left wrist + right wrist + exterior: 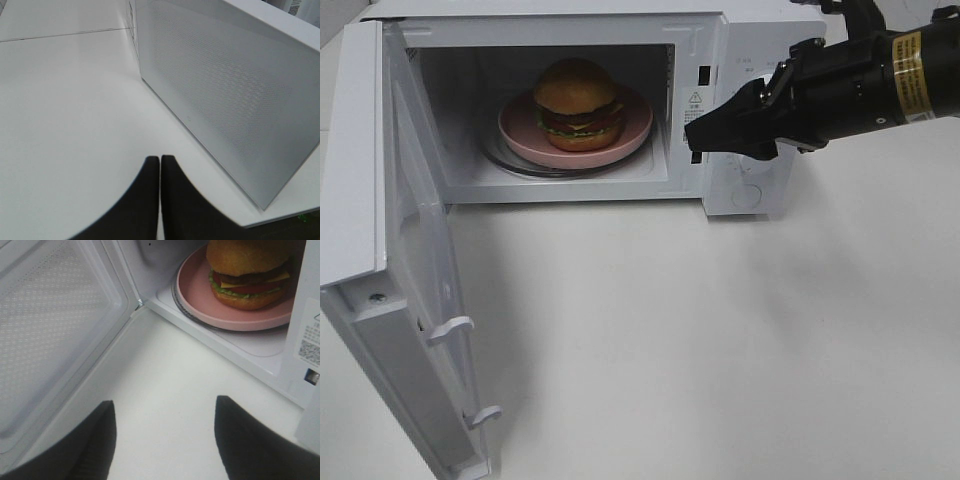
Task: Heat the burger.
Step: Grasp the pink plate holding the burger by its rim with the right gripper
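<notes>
I see the white table point(720, 340) filling the lower half and right of the overhead frame. The white microwave point(750, 60) sits along the top of the frame, with its cavity facing me. Its door point(410, 300) is swung wide open and runs down the left edge to the lower left corner.

My right arm comes in from the upper right, a black bulk stretched across the microwave's control panel. The right gripper point(692, 135) ends just in front of the cavity's right edge. On its wrist camera the gripper point(165, 407) has its two dark fingers spread well apart over bare table, with nothing between them.

Inside the cavity, upper centre of the overhead frame, a pink round plate point(630, 135) lies on the glass turntable point(505, 160). The burger point(577, 100) sits on the middle of that plate, upright, bun on top.

The left gripper point(160, 165) shows only on its own wrist camera. Its fingers are pressed together on nothing, beside the door's perforated outer face point(225, 90).
</notes>
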